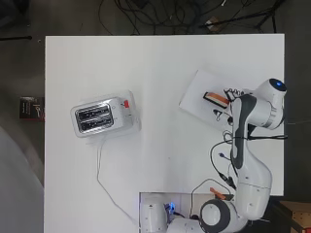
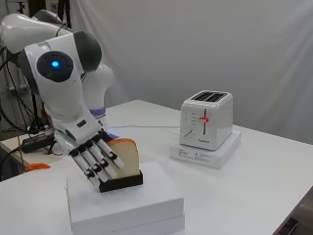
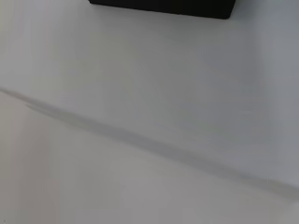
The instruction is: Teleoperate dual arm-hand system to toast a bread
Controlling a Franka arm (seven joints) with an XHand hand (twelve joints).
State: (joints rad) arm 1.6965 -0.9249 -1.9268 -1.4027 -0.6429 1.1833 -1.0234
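White box (image 2: 122,203) is sitting under the robot hand (image 2: 93,154), whose straight, spread fingers are close to the bread slice (image 2: 126,154) standing in a black holder (image 2: 122,182); toaster (image 2: 206,119) standing well beyond on the bench (image 2: 254,186).

- Toaster (image 2: 206,119): glossy white plastic shell, brushed-metal top in the overhead view.
- Bread slice (image 2: 124,154): matt, porous crumb, tan crust.
- Black holder (image 2: 122,182): matt, plastic-looking.
- White box (image 2: 146,200): smooth matt card.
- Table (image 1: 170,145): smooth matt white.
- Hand (image 2: 95,156): glossy black and white plastic.
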